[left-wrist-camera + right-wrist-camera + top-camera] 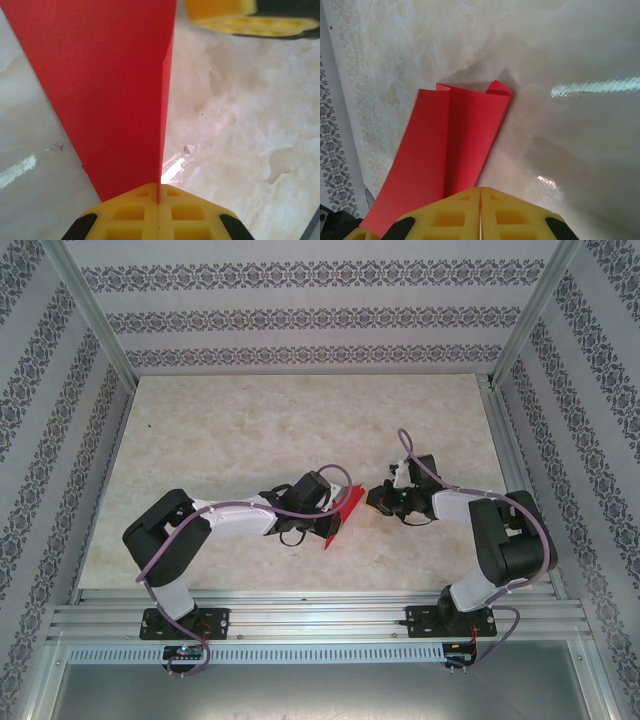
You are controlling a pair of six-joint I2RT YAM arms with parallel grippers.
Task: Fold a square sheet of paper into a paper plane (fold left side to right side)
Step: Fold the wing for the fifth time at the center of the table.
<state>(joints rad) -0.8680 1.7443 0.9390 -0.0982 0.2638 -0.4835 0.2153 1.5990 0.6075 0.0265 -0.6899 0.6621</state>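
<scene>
1. Found one folded red paper sheet (110,90) at frame centre in the top view, held tilted over the table (250,430).
2. Saw left gripper (159,192) clamped on its crease end; right gripper (480,195) closed on nothing, just beside.
3. Judged it light, floppy, tear-prone; best pinched along the crease.
4. Counted one sheet, two grippers.

Red paper (110,90) runs past the top edge.

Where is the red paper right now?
In the top view, the red paper sits around mid-table, toward the near edge. It is pinched in the shut left end effector, with the right end effector close on its right.
</scene>
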